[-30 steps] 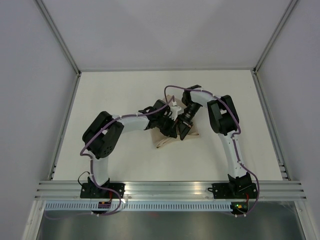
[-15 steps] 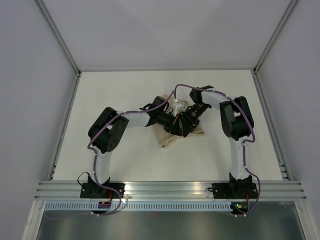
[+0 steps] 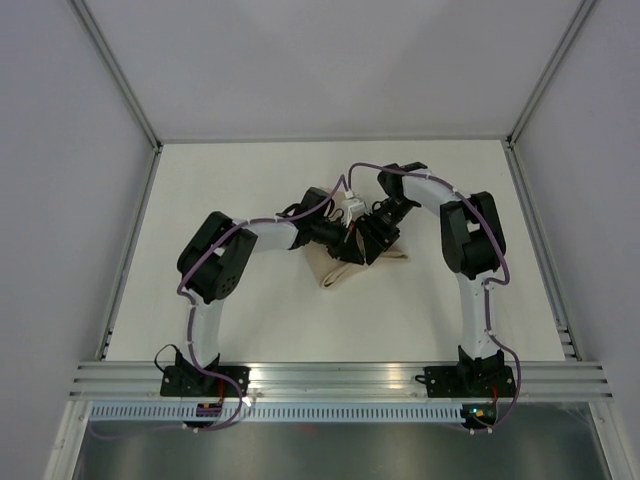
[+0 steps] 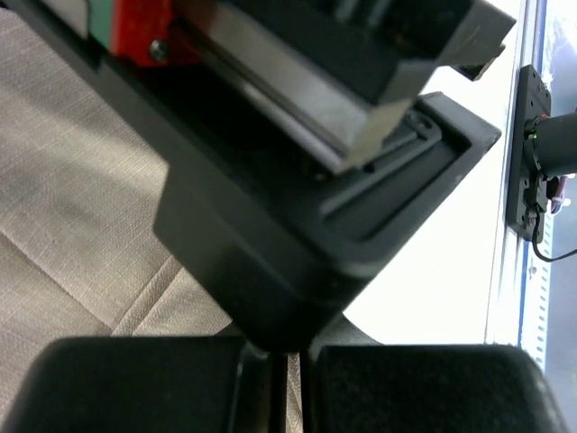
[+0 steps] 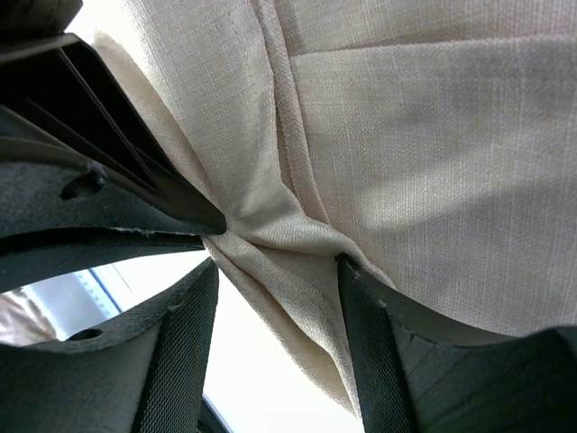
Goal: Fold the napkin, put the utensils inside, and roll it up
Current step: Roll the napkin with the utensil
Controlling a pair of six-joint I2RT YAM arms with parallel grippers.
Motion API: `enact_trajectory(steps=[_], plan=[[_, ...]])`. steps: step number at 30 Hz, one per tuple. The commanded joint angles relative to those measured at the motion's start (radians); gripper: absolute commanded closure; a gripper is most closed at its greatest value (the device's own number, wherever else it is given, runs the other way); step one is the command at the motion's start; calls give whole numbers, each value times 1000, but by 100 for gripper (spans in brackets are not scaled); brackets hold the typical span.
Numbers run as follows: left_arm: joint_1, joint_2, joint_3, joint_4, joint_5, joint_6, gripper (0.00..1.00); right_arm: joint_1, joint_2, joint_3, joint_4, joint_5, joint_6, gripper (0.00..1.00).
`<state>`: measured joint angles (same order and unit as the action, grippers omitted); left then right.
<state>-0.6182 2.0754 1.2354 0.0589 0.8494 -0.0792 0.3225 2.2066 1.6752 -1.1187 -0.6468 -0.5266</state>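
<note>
The tan napkin (image 3: 336,276) lies bunched in the table's middle, under both grippers. My left gripper (image 3: 345,244) is shut, pinching a gathered fold of the napkin (image 5: 297,135); in the right wrist view the cloth draws to a point at its dark tip. In the left wrist view the shut fingers (image 4: 135,383) leave only a thin slit of cloth, and the right gripper's black body fills the frame. My right gripper (image 5: 278,271) stands open around a hanging fold that touches the right-hand finger (image 5: 379,352). The utensils are hidden.
The white tabletop (image 3: 230,200) is bounded by metal rails at the left (image 3: 130,250) and right (image 3: 540,250) and by the arms' mounting rail (image 3: 340,378) at the near edge. A white cable clip (image 3: 352,210) sits just beyond the grippers.
The right gripper's jaws have opened off the cloth. Both wrists shifted a little farther back, and the napkin's right corner slid right with them.
</note>
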Motion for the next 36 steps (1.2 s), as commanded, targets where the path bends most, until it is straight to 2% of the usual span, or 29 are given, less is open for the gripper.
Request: enact_trajectory(steps=[1, 4, 9, 13, 20, 24, 27, 32, 36], plan=[[12, 71, -76, -248, 3, -123, 98, -43, 41, 112, 114, -102, -44, 37], [14, 69, -77, -248, -3, -122, 98, -51, 83, 170, 62, -128, 3, 37], [12, 63, -80, -248, -9, -117, 98, -51, 90, 173, 112, -25, 111, 37], [12, 71, -74, -246, 5, -119, 98, -56, 76, 158, 120, -34, 103, 37], [32, 98, -63, -254, 62, -133, 98, -71, -37, 49, 279, -51, 112, 37], [49, 101, -59, -271, 100, -159, 98, -82, -212, -131, 497, -33, 77, 37], [55, 98, -59, -287, 102, -197, 98, -79, -322, -244, 594, -30, 24, 39], [58, 100, -62, -314, 102, -281, 98, -47, -488, -389, 612, -30, -153, 40], [58, 84, -74, -317, 112, -330, 98, 80, -636, -621, 701, 58, -283, 37]])
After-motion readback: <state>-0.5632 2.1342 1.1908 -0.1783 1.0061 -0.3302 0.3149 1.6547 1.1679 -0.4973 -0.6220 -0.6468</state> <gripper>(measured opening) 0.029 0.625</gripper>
